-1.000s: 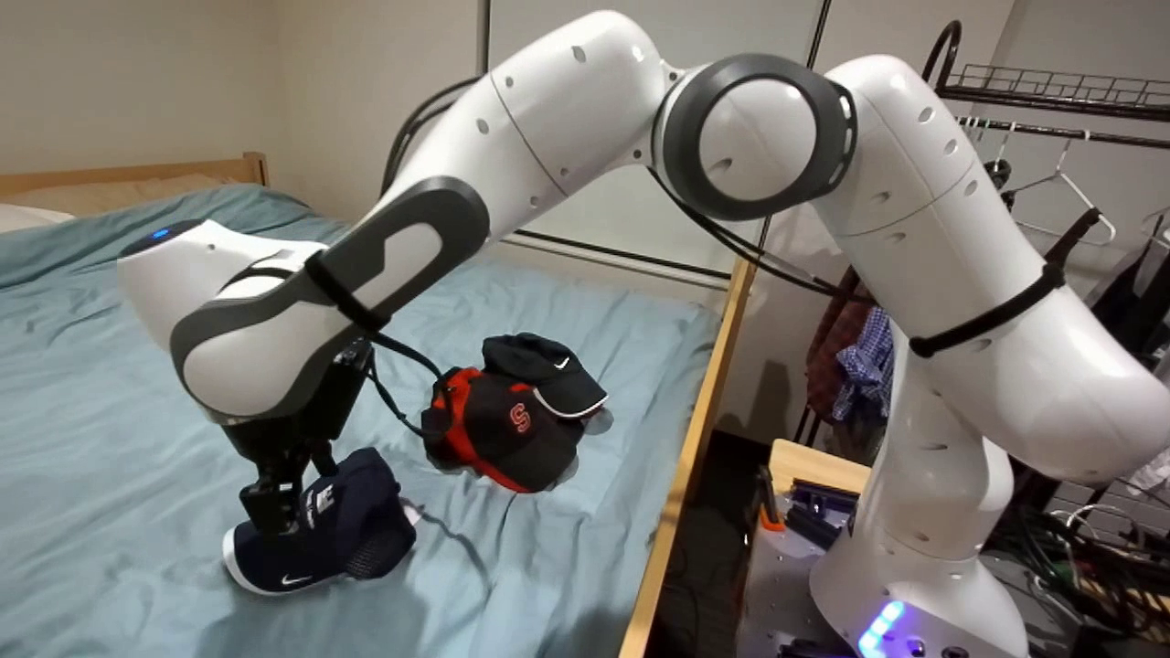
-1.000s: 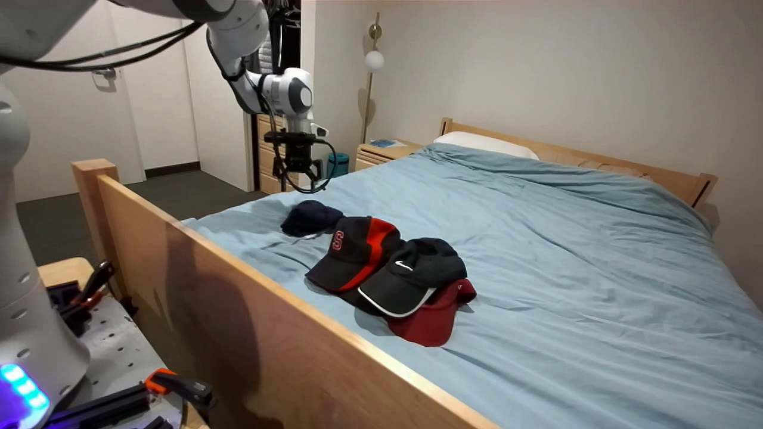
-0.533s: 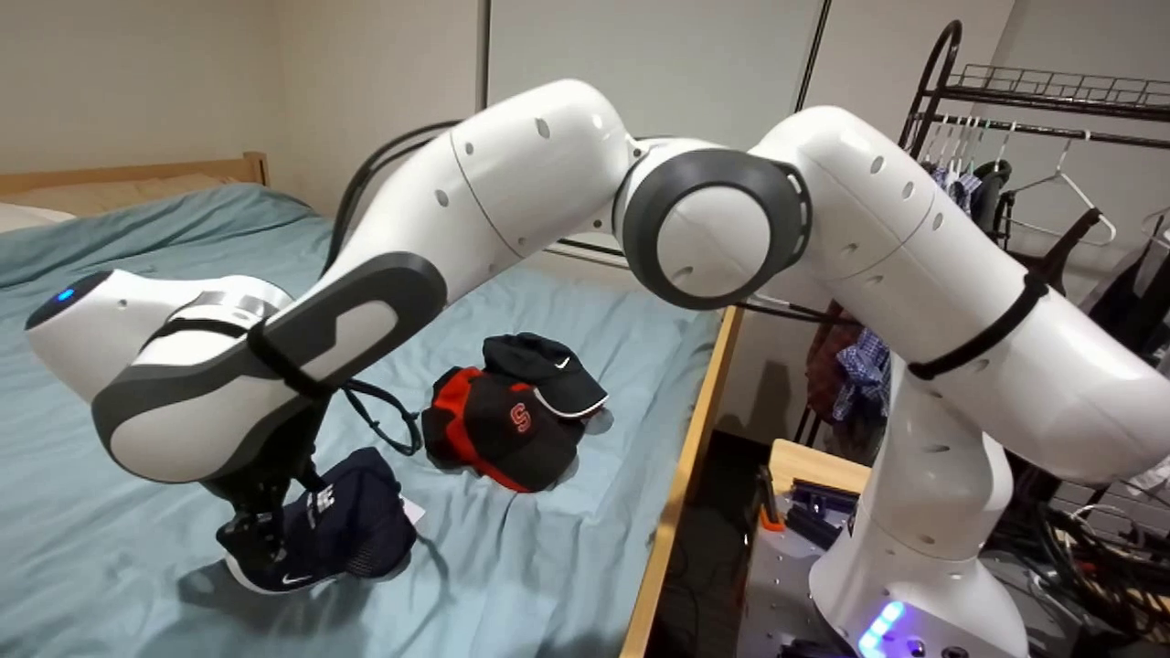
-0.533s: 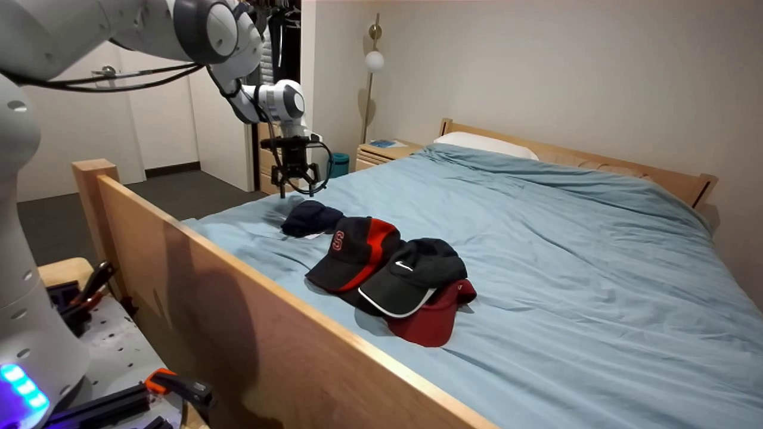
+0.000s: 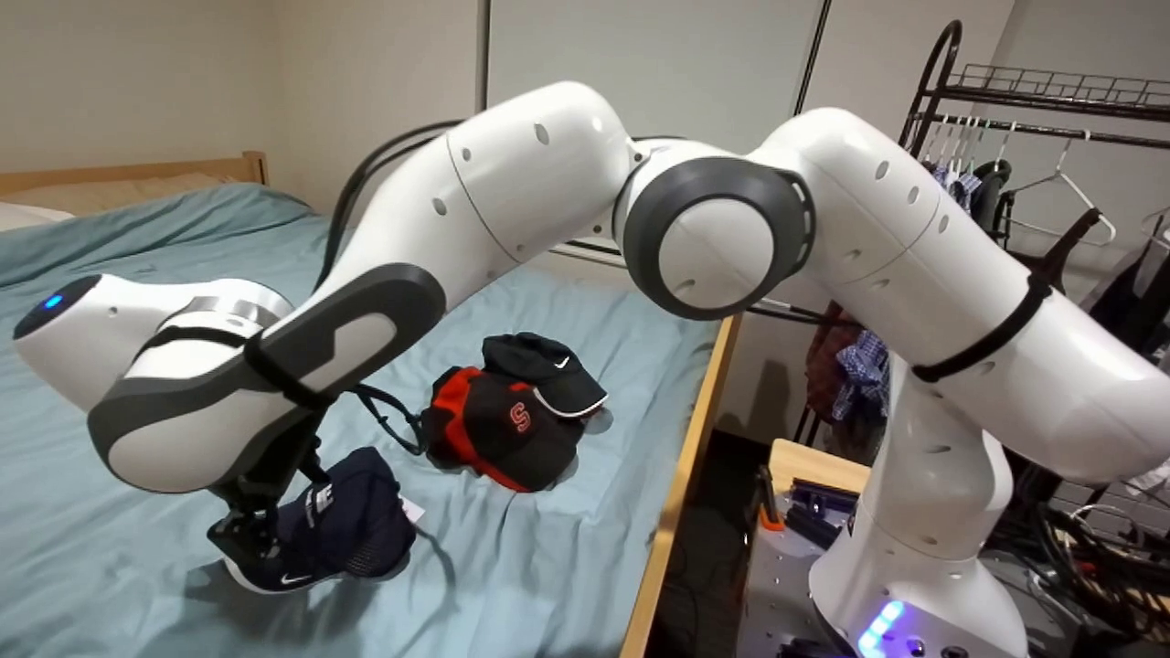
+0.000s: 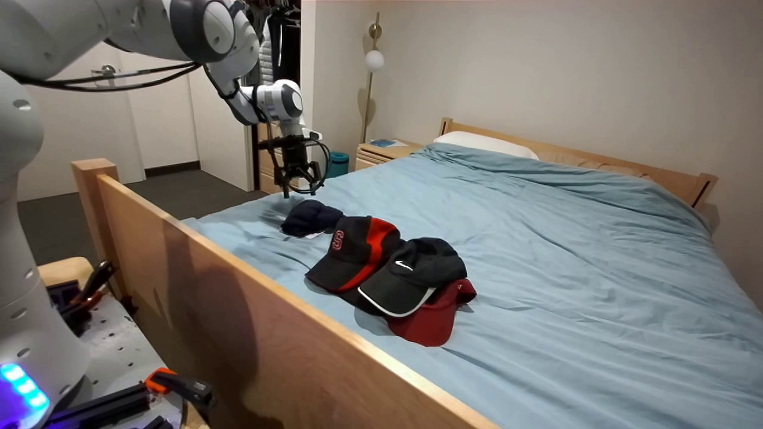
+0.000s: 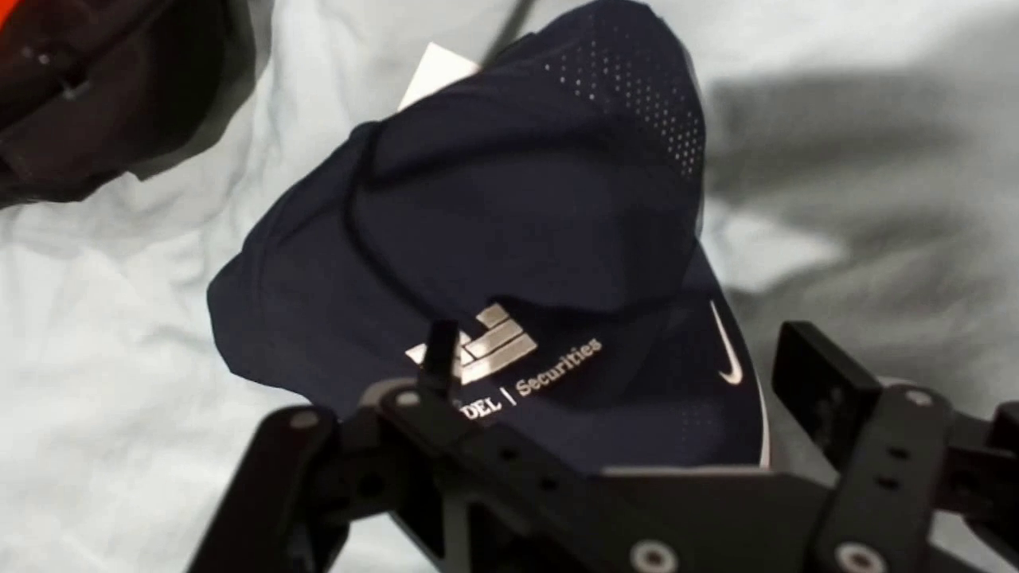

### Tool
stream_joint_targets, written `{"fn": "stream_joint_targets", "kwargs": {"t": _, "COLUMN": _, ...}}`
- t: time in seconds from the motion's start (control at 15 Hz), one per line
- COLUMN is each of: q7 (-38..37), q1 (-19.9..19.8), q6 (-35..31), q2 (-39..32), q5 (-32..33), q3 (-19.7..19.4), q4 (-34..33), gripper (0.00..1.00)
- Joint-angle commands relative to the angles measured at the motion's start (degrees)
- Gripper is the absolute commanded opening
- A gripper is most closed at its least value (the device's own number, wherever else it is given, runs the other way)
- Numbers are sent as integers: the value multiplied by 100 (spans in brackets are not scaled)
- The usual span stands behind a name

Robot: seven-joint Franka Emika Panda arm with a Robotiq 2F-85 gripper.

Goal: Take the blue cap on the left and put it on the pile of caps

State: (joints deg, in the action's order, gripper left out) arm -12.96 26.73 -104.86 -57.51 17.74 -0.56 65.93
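Bed (image 6: pixel 566 256), 1, w/ blue-grey sheet: beneath pile of caps (image 6: pixel 390 283); rumpled, prob soft, hence no hard pressing

Robot arm (image 5: pixel 717 247), 1, white & dk grey: base well apart from pile, wrist end nr; best moved slow & straight down

Pile, 1 lot, incl blk, dk red & red-striped: landmark for all places here; drop spot for later, not yet in play

Blue cap (image 7: pixel 509 215), 1, navy: on sheet nr pile, not touching, strip of sheet b/w; brim (image 7: pixel 637 434) pointing away from pile; prob floppy in crown, firmer at brim, thus better purchase there

Gripper (image 7: pixel 619 350), 1, blk: on far side of blue cap from pile, over brim & crown front; fingers (image 7: pixel 439 354) well spread, nothing held; height over cloth & any contact: can't tell; step in hand, prob: last lowering for the grasp; to do well: set one finger each side of brim, sink tips just past edge w/o digging into bed, close gently, check for a firm pinch, lift straight before swinging toward pile

White logo (image 7: pixel 497 350), 1: on crown front, side away from pile, partly behind one finger in wrist view; handy aiming mark

White tag (image 7: pixel 434 76), 1: at edge of blue cap toward pile; loose-looking, keep clear of pinch
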Motion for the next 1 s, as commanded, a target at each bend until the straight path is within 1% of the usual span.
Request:
{"fn": "stream_joint_targets", "kwargs": {"t": 0.0, "q7": -1079, "q1": 426, "q6": 133, "q2": -448, "q5": 323, "q3": -302, "q4": -685, "gripper": 100}}
{"fn": "stream_joint_targets", "kwargs": {"t": 0.2, "q7": -1731, "q1": 807, "q6": 306, "q2": -858, "q5": 687, "q3": -633, "q4": -1222, "gripper": 100}}
{"fn": "stream_joint_targets", "kwargs": {"t": 0.4, "q7": -2049, "q1": 1054, "q6": 581, "q2": -1325, "q5": 907, "q3": -952, "q4": -1764, "gripper": 100}}
{"fn": "stream_joint_targets", "kwargs": {"t": 0.6, "q7": -2227, "q1": 1165, "q6": 802, "q2": -1783, "q5": 1050, "q3": -1197, "q4": -2297, "gripper": 100}}
{"fn": "stream_joint_targets", "kwargs": {"t": 0.67, "q7": -2176, "q1": 1176, "q6": 820, "q2": -1935, "q5": 1098, "q3": -1254, "q4": -2485, "gripper": 100}}
{"fn": "stream_joint_targets", "kwargs": {"t": 0.87, "q7": -2049, "q1": 1200, "q6": 799, "q2": -2324, "q5": 1184, "q3": -1378, "q4": -3051, "gripper": 100}}
{"fn": "stream_joint_targets", "kwargs": {"t": 0.93, "q7": -2014, "q1": 1218, "q6": 673, "q2": -2356, "q5": 1202, "q3": -1425, "q4": -3084, "gripper": 100}}
